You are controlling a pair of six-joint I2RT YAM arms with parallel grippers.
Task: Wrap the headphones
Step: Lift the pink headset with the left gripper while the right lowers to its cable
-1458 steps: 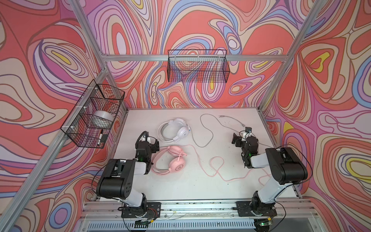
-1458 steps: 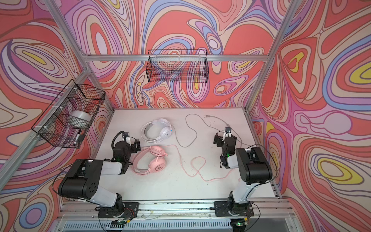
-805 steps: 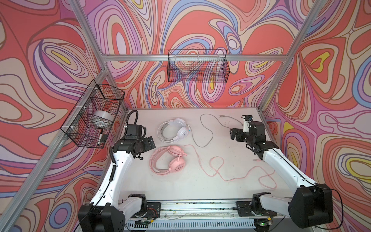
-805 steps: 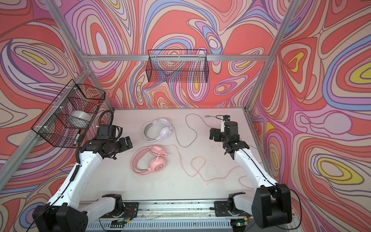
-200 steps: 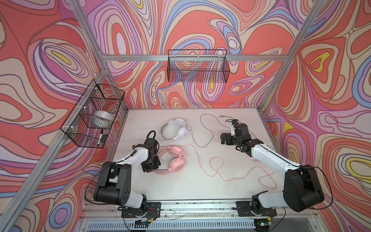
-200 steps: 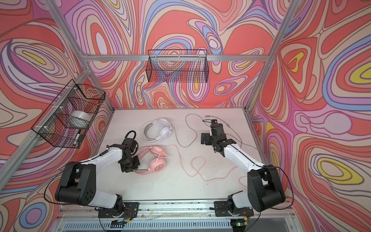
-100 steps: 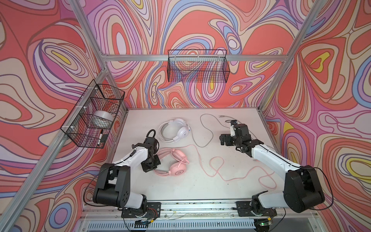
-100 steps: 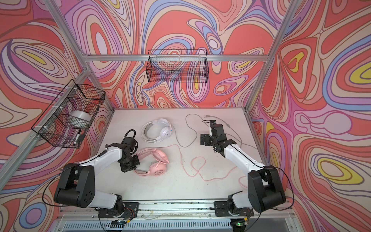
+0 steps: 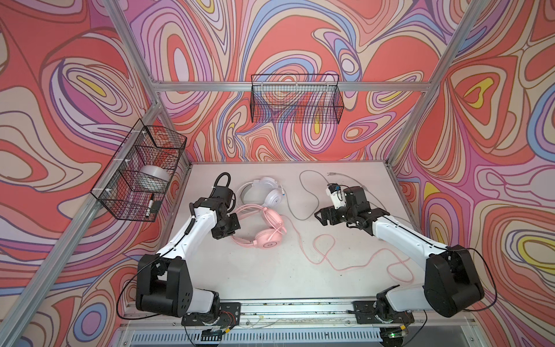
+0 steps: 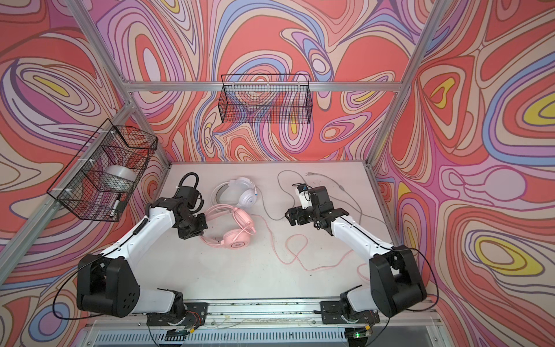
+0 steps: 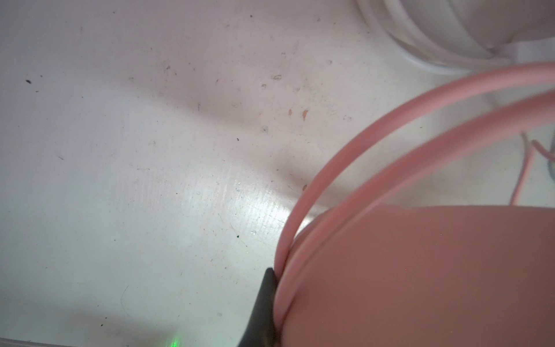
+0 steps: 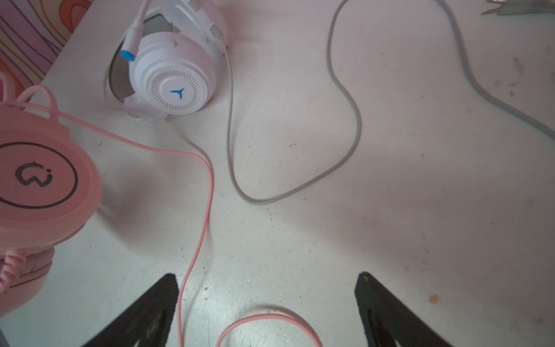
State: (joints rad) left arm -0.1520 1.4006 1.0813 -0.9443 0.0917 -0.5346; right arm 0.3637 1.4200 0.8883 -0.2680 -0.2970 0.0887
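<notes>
Held pink headset up off the white table [image 9: 270, 288], just beside white headset [image 9: 271, 195], cables sprawled unwound. Clamped left gripper [image 9: 232, 232] on the pink headband [image 11: 420, 270], likely as an anchor for winding; moved right gripper [image 12: 267, 288] wide open over the pink cable [image 12: 212, 186], seemingly ready to gather it.

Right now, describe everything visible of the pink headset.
The pink headset looks like smooth plastic: two round earcups, one face up with a dark ringed logo, the other tilted on edge, joined by thin double headband arcs. It is held up off the table, the left gripper shut on its headband; its pink cable trails loose.
</notes>
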